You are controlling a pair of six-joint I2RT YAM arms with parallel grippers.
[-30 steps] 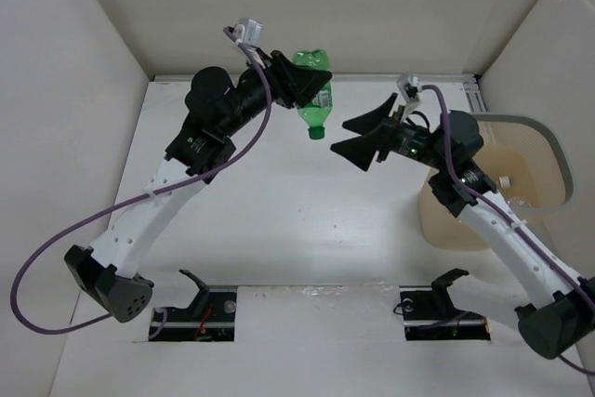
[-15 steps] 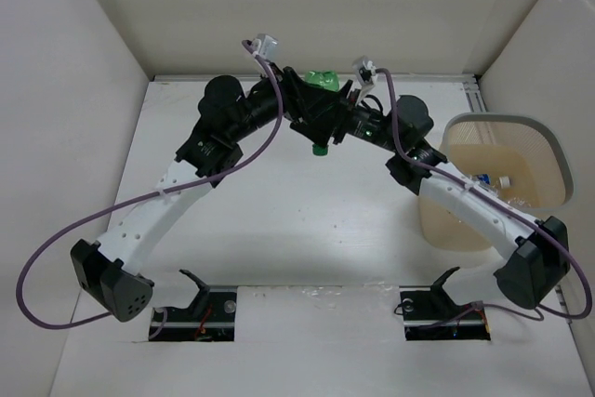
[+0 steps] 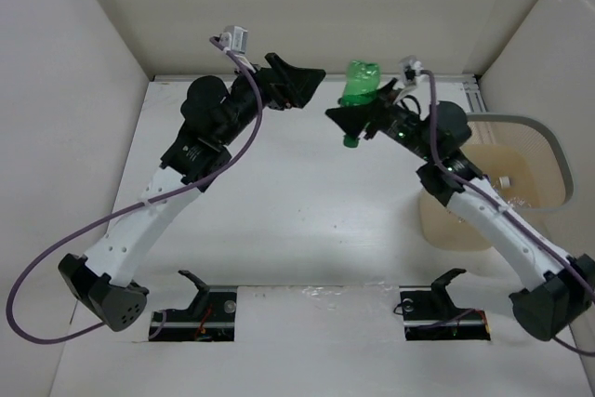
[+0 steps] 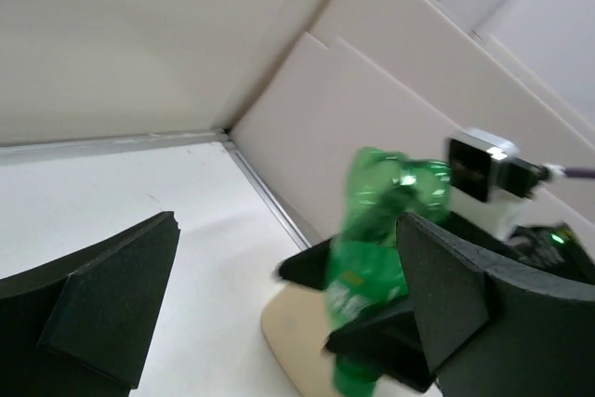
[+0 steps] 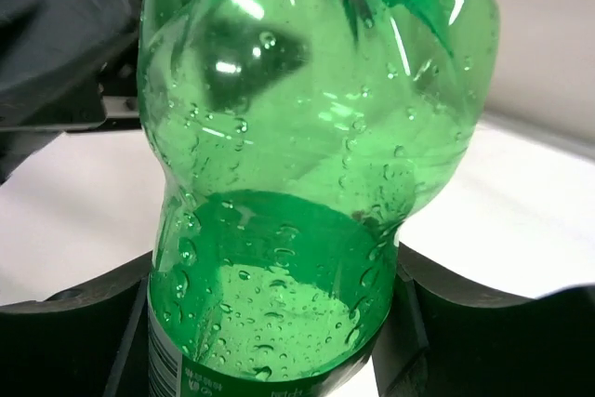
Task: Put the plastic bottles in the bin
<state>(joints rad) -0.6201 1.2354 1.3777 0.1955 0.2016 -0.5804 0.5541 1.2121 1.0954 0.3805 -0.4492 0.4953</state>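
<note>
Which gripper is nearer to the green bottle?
Right. The right gripper is shut on the green bottle; the left gripper stands open beside it, not touching.

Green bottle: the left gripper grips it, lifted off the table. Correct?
Not quite: the right gripper grips the green bottle, lifted off the table. The top external view shows it; the left gripper is open and empty.
</note>
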